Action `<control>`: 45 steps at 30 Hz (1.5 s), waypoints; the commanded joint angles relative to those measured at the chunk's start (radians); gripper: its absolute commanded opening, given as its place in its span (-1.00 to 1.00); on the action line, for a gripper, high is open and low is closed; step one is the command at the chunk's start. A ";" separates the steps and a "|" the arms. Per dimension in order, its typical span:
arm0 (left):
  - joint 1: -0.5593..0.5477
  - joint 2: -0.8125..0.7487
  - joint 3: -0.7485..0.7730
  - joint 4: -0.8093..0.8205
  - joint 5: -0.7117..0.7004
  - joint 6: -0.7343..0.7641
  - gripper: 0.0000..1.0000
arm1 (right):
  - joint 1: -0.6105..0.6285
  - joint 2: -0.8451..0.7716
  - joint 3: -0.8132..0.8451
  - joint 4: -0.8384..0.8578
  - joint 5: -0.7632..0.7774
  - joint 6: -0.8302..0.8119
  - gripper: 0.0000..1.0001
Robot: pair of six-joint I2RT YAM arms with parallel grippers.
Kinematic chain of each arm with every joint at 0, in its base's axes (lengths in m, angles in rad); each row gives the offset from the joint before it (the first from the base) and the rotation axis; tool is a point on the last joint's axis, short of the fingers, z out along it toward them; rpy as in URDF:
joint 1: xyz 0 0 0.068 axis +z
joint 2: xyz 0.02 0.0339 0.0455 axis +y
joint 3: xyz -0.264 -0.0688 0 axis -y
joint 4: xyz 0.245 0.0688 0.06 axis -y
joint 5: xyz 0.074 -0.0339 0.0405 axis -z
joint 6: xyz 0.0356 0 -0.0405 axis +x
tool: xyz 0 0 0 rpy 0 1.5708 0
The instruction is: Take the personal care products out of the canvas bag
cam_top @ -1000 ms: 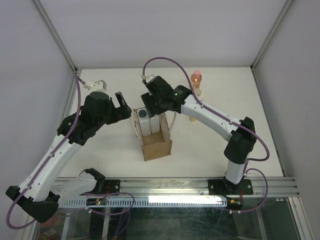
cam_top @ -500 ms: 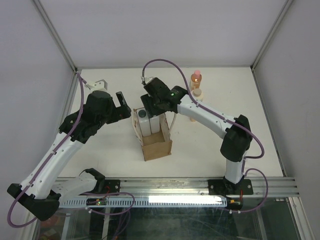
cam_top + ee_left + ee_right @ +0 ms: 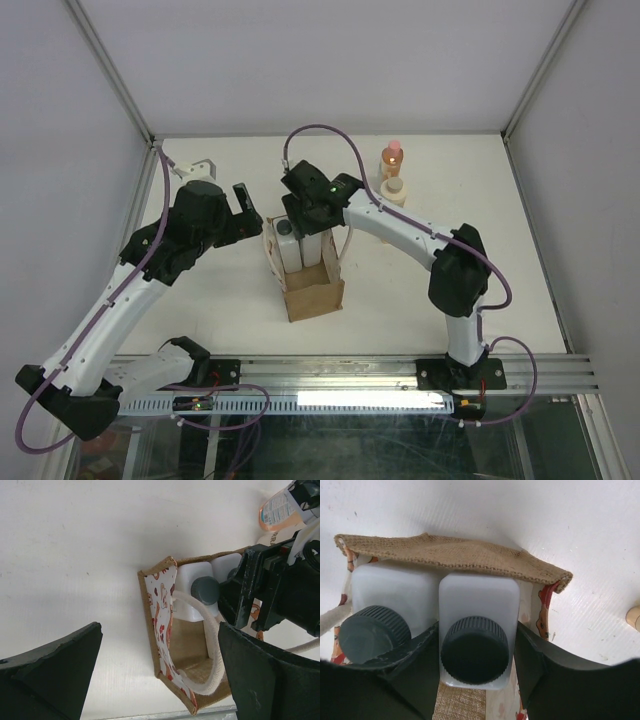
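Note:
The canvas bag [image 3: 314, 298] stands upright mid-table with its mouth open. Two white bottles with dark grey caps stand in its far end. My right gripper [image 3: 305, 215] reaches into the bag, one finger on each side of the right white bottle [image 3: 479, 597], closing on it. The other white bottle [image 3: 390, 587] stands against it on the left. My left gripper [image 3: 243, 212] is open and empty, just left of the bag [image 3: 162, 610]. The orange bottle [image 3: 393, 158] and the cream bottle [image 3: 395, 190] stand on the table at the back right.
A white loop handle [image 3: 212, 645] arches over the bag's mouth. A small white bracket [image 3: 197, 167] sits on top of my left gripper. Grey walls close in the table on three sides.
My right arm's elbow has swung left and its wrist has come down slightly over the bag's far end. The left arm has barely moved.

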 commanded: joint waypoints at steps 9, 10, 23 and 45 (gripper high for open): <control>0.013 -0.006 0.048 0.020 -0.002 0.037 0.98 | -0.002 0.067 0.091 0.002 0.002 0.003 -0.16; 0.013 -0.007 0.048 0.020 -0.002 0.037 0.98 | -0.002 0.058 0.094 0.002 0.006 0.001 -0.21; 0.014 0.006 0.032 0.041 0.061 0.020 0.98 | -0.135 -0.259 -0.065 0.183 -0.283 0.157 -0.72; 0.014 -0.039 -0.070 0.091 0.165 -0.046 0.98 | -0.317 -0.874 -0.355 0.382 -0.310 0.286 -1.00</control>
